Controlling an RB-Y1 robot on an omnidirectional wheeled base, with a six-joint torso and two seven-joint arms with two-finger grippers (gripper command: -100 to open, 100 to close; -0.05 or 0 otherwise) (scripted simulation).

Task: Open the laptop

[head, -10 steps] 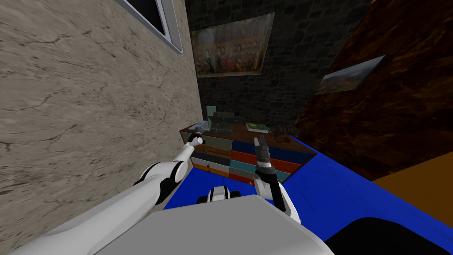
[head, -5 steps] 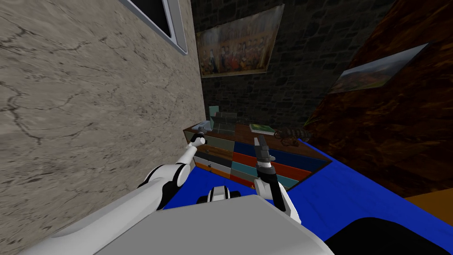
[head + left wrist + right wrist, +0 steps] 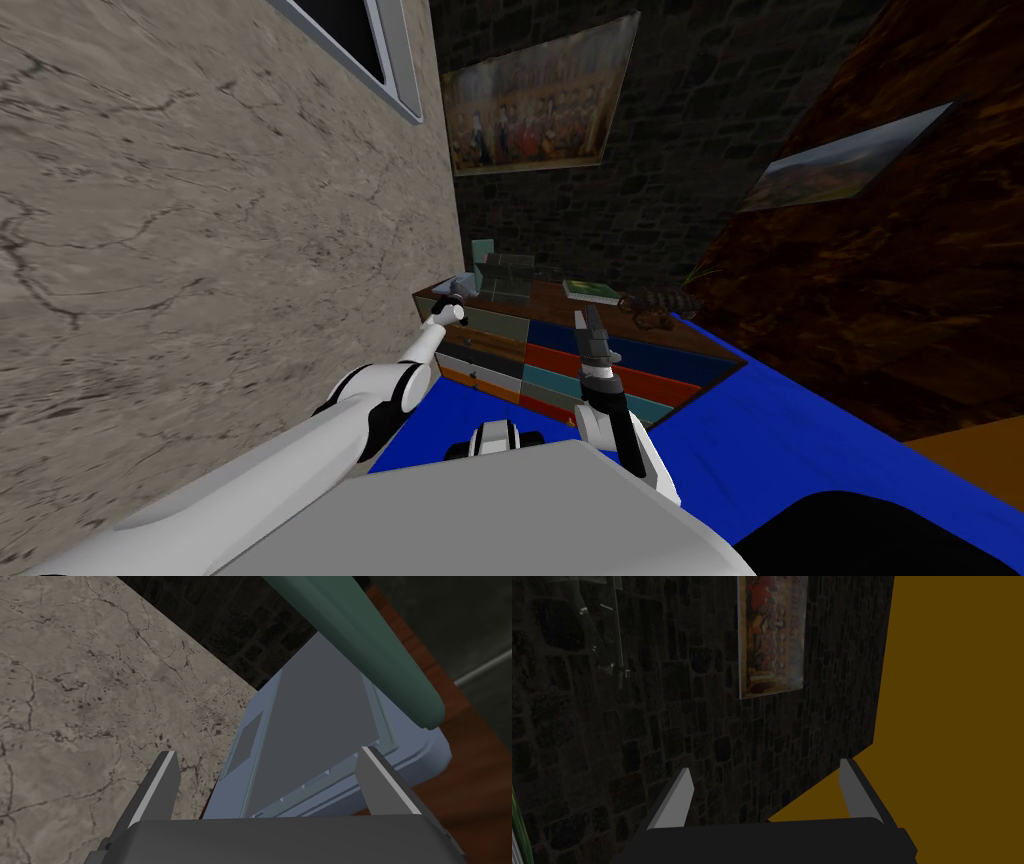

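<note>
The left gripper (image 3: pixel 267 751) is open, its two fingers spread wide to either side of the near edge of the pale blue-grey laptop (image 3: pixel 310 711). The laptop lies at the left end of the dresser's (image 3: pixel 640 355) brown wooden top, close to the beige stone wall (image 3: pixel 100 701), and I cannot tell whether the blades touch it. A teal rounded bar (image 3: pixel 360 641) slants across just above the laptop's far side on that same dresser top, while the right gripper (image 3: pixel 767 766) hangs before the middle of the dresser's coloured drawer fronts, fingers likewise apart with nothing between them.
</note>
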